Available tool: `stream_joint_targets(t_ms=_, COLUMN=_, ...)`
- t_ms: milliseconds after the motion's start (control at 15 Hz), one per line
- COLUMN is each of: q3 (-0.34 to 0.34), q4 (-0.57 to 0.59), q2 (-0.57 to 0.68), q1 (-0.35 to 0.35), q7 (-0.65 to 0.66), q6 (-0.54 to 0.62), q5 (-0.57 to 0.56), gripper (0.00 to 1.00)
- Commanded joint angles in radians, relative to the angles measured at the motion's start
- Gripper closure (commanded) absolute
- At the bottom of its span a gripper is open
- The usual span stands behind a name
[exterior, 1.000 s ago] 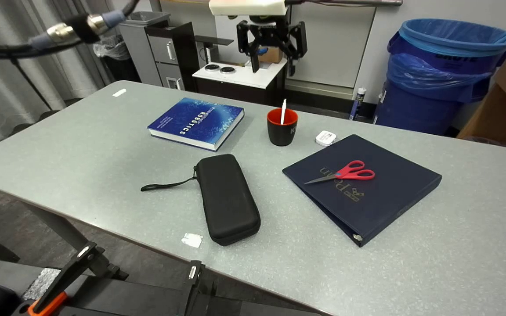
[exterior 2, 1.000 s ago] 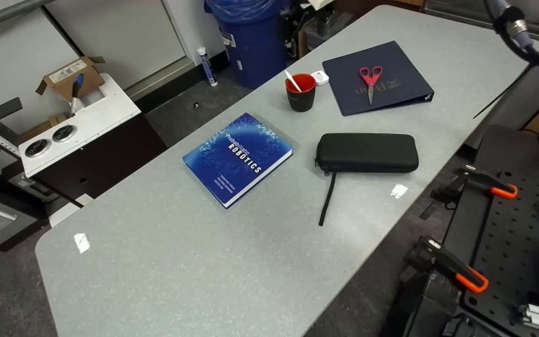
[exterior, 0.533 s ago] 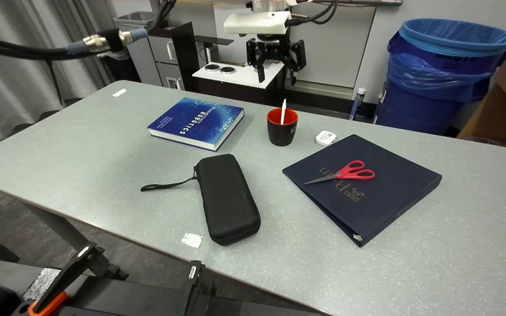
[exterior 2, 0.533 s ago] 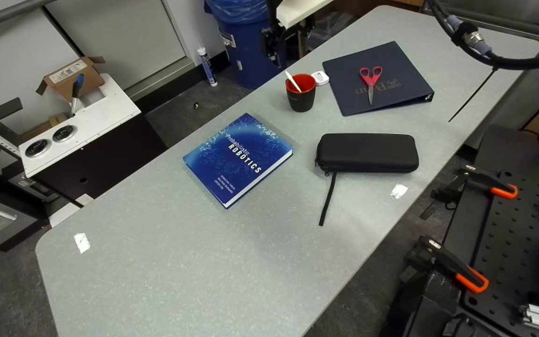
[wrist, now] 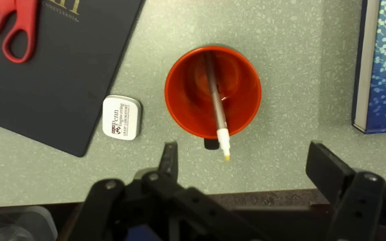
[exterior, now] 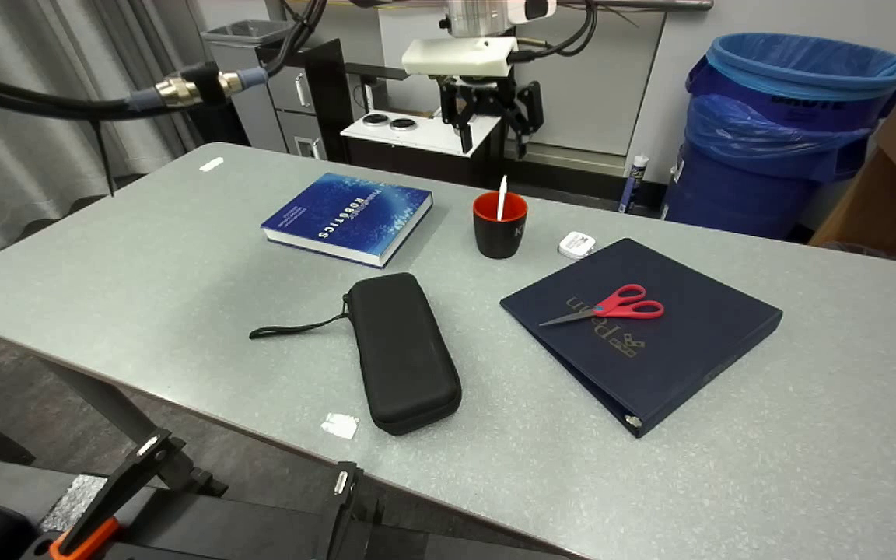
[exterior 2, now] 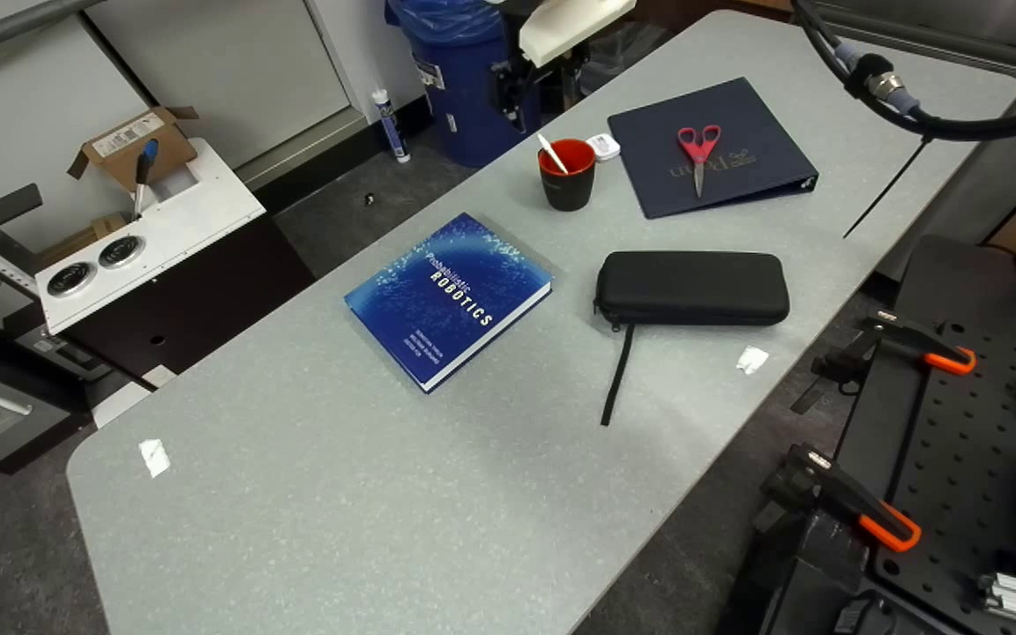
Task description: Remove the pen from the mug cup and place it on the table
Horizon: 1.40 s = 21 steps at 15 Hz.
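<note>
In the wrist view my claw (wrist: 245, 155) stands wide at the bottom, the pen (wrist: 217, 108) leaning in the mug (wrist: 194, 98) at upper centre.

The gripper (exterior: 494, 144) is black and jointed, with round grey screws (wrist: 111, 184); above it come a cream block (exterior: 457, 57), a silver cylinder (exterior: 475, 17) and looping black cables (exterior: 537, 54).

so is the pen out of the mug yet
No, the wrist view shows the pen leaning inside the mug, its white end jutting past the rim.
</note>
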Motion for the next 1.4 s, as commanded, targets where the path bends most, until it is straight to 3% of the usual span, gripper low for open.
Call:
stream_joint_targets(t_ms=0, q3=-0.008, q4=0.072, q2=0.079, q1=0.001, q7=0.0, q6=0.03, q5=0.019, gripper=0.0)
stream_joint_targets(t_ms=333, q3=-0.021, q4=0.124, q2=0.151, q1=0.007, q7=0.018, q6=0.089, q5=0.016, gripper=0.0)
stream_joint_targets(t_ms=600, q3=-0.025, q4=0.155, q2=0.178, q1=0.009, q7=0.015, q6=0.072, q5=0.015, gripper=0.0)
stream_joint_targets(t_ms=667, q3=-0.025, q4=0.162, q2=0.183, q1=0.008, q7=0.013, q6=0.069, q5=0.015, gripper=0.05)
stream_joint_targets(t_ms=733, q3=-0.023, q4=0.169, q2=0.188, q1=0.006, q7=0.009, q6=0.066, q5=0.017, gripper=0.28)
stream_joint_targets(t_ms=867, q3=-0.021, q4=0.181, q2=0.198, q1=0.003, q7=0.007, q6=0.066, q5=0.02, gripper=0.32)
stream_joint_targets(t_ms=1333, q3=-0.021, q4=0.222, q2=0.224, q1=-0.001, q7=0.008, q6=0.045, q5=0.024, gripper=0.88)
